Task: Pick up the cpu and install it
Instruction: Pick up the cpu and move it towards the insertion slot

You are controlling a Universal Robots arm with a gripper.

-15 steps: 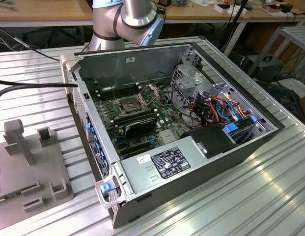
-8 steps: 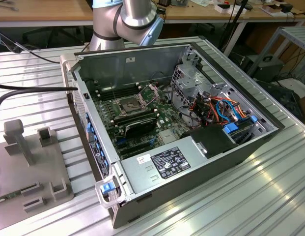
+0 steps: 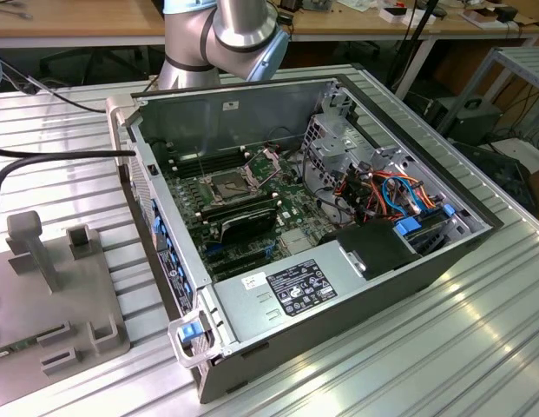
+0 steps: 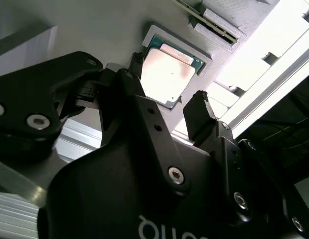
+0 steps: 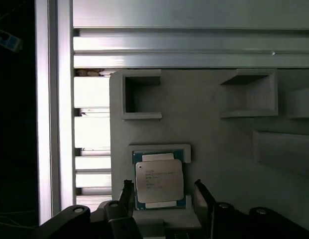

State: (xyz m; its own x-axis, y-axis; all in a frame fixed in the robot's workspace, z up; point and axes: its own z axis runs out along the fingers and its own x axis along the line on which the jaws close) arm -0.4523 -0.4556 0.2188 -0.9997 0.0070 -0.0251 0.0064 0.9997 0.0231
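Gripper (image 5: pixel 164 193) wide, 2 fingers (image 5: pixel 201 193) flanking the cpu (image 5: pixel 159 181), apparently without contact. The cpu lies flat in its grey fixture (image 5: pixel 219 139) pocket, held square for grasping.

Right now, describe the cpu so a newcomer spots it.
Find the grey fixture plate. The cpu lies in its square pocket, framed by the open jaws of the gripper. Unlike the empty grey brackets nearby, it's a silver square edged green.

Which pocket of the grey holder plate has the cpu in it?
The shallow framed pocket right at the open gripper holds the cpu; the two square pockets farther off hold nothing.
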